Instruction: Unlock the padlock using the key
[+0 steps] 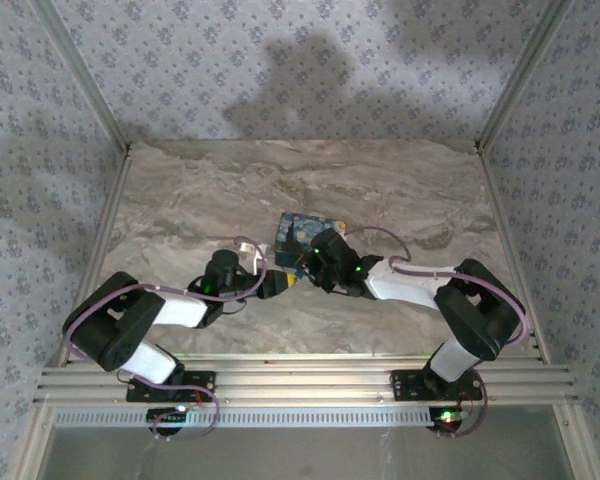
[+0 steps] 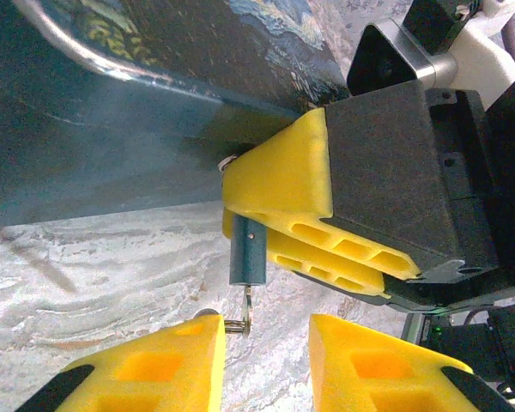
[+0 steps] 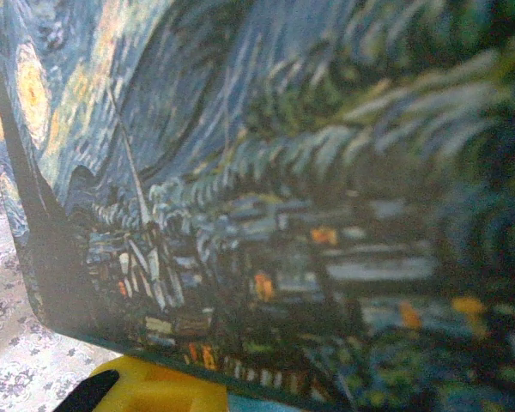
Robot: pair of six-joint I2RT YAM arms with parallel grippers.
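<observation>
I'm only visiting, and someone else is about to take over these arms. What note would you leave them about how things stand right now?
Right gripper: shut on the padlock, holding it just below the edge of the painted box.
Left gripper: jaws apart, nothing between them, just under the padlock.
Key: a small metal piece, probably the key, hangs from the padlock's lower end.
Done: padlock gripped, key seemingly in the lock.
Left: grip the key, turn it and free the shackle. Whether the lock is already open cannot be told.
</observation>
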